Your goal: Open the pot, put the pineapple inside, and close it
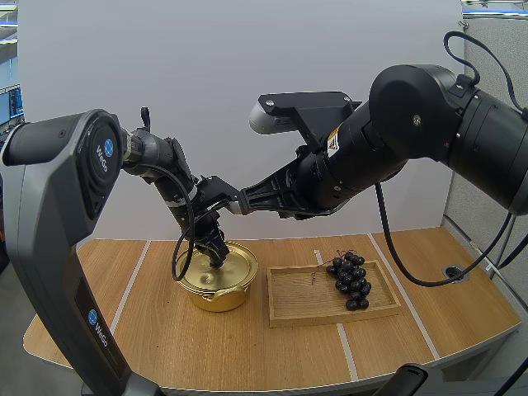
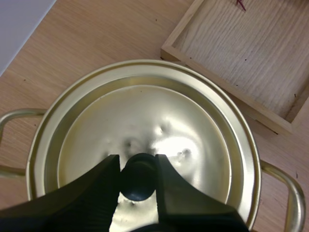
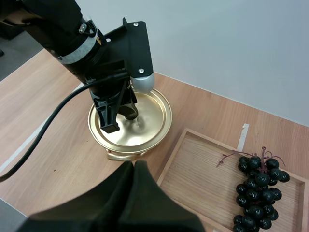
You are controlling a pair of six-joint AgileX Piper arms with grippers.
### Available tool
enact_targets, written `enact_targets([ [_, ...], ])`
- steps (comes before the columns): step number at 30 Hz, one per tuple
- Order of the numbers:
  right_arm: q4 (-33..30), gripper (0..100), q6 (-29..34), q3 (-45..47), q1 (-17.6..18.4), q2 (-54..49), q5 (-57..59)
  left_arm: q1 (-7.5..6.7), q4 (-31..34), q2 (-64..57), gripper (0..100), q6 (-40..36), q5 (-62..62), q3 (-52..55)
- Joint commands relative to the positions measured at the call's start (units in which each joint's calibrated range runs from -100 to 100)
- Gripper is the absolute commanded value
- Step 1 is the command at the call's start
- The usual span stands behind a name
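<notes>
A gold pot (image 1: pixel 216 293) stands on the table with its gold lid (image 1: pixel 227 268) on it. My left gripper (image 1: pixel 216 254) reaches down onto the lid and is shut on the black knob (image 2: pixel 138 180), one finger (image 2: pixel 104 186) on each side. The lid (image 2: pixel 159 121) lies level in the pot's rim. My right gripper (image 1: pixel 286 206) hangs above the pot, its fingers (image 3: pixel 134 169) together as one dark wedge with nothing in them. A bunch of dark grapes (image 1: pixel 351 280) lies in the wooden tray (image 1: pixel 297 309). From the right wrist view, the left gripper (image 3: pixel 120 113) is over the lid (image 3: pixel 152 121).
The wooden tray (image 3: pixel 193 164) stands right of the pot, close to it, with the grapes (image 3: pixel 258 193) at its far right side. The pot's loop handles (image 2: pixel 289 193) stick out at both sides. Bare wooden table (image 1: pixel 247 355) lies in front.
</notes>
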Motion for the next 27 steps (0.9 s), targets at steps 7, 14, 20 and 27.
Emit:
enact_targets([
  [7,-0.2,0,-0.1,0.2,0.0,-0.6,-0.2,-0.07,-0.6,0.3,100,-0.7,18.2,-3.0],
  [14,-0.2,0,-0.1,0.2,0.0,-0.6,-0.2,-0.07,1.4,-3.3,100,-6.5,18.2,-14.0],
  [20,-0.1,0,-0.1,0.2,0.0,-0.6,-0.2,-0.07,5.8,-14.2,100,-7.6,18.2,-24.8],
  [27,-0.1,0,-0.1,0.2,0.0,-0.6,-0.2,-0.07,9.6,-26.9,100,-9.2,18.2,-37.3],
])
